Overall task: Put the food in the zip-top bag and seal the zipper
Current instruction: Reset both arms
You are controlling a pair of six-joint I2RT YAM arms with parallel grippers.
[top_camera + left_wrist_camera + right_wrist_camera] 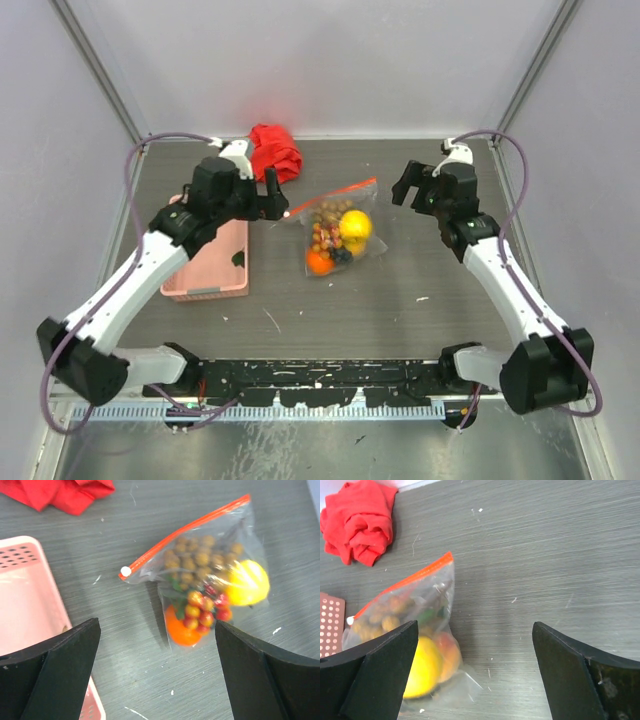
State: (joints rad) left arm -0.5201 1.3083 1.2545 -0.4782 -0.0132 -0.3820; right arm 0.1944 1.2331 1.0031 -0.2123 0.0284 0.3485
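The clear zip-top bag (372, 247) lies flat mid-table with the food inside: a yellow lemon (355, 225), an orange (319, 262), olive-brown grapes (326, 213) and red berries (205, 607). The orange-red zipper (190, 527) runs straight along the bag's mouth, and its white slider tab (125, 571) sits at the left end. My left gripper (270, 196) hovers just left of the bag, open and empty. On the bag's right, my right gripper (410, 186) is open and empty too. In the wrist views, the left gripper (156, 645) and the right gripper (475, 640) stand wide over the table.
A pink plastic basket (210, 262) stands left of the bag, under the left arm. A crumpled red cloth (274, 153) lies at the back, behind the bag. Grey walls close in the table on three sides.
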